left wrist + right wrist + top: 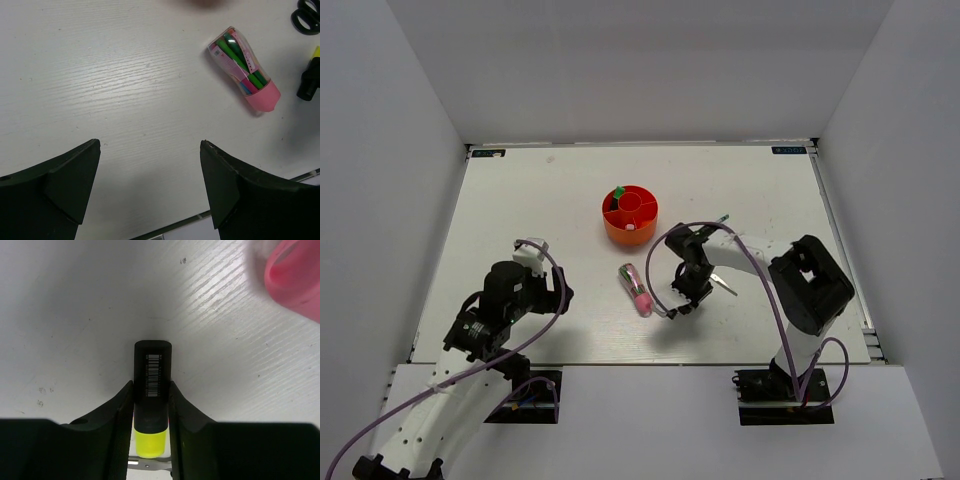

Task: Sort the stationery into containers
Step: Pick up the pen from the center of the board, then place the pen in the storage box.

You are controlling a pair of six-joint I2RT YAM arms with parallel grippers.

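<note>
My right pincer is clamped on the yellow highlighter. Its fingers press both sides of the black barrel, and the short yellow end points back toward my wrist. So the long axis lies across my fingers, about flat along the table. I cannot tell whether the black end touches it.

The organiser is what matters now. I hold the highlighter on the organiser's near right side, apart from its rim. The way in is therefore away from my base and a little left. The clear case of pens with a pink end lies just near of the organiser, beside my grip. My left pincer hangs with fingers apart and empty, well off to the organiser's near left. I judge the right arm the nearer one.
</note>
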